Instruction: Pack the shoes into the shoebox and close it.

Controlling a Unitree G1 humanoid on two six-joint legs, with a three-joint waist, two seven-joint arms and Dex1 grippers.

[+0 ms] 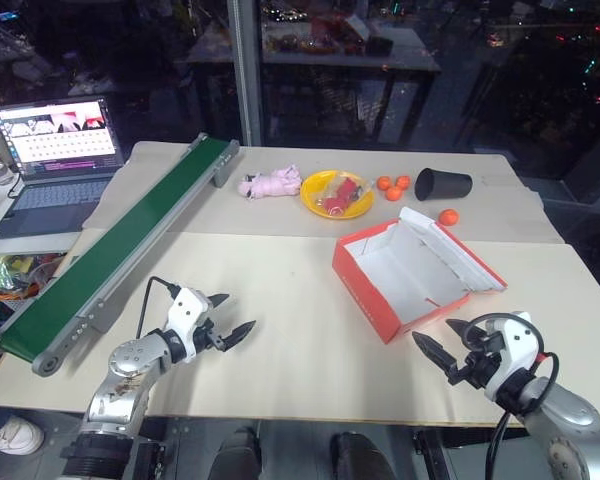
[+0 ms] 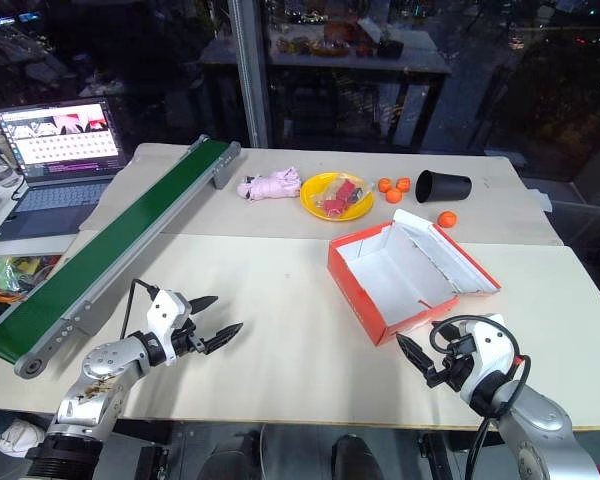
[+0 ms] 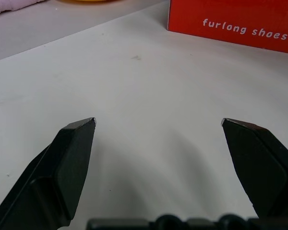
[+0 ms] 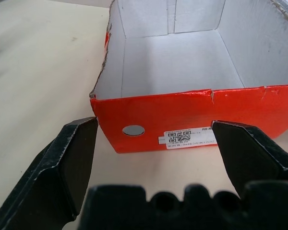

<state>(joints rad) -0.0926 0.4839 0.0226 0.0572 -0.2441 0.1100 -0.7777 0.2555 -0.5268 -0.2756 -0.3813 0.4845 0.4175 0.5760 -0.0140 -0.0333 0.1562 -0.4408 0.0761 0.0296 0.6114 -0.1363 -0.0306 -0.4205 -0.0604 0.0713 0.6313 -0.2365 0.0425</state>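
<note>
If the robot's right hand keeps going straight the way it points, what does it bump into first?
Most likely the shoebox: the right gripper, jaws open, faces the box's red end wall, with bare table before it.

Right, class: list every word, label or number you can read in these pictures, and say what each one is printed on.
"furlong shoes": white lettering on the red side of the shoebox.
White sticker with a square code on the shoebox's end wall: print too small to read.
Laptop screen: text too small to read.
</note>
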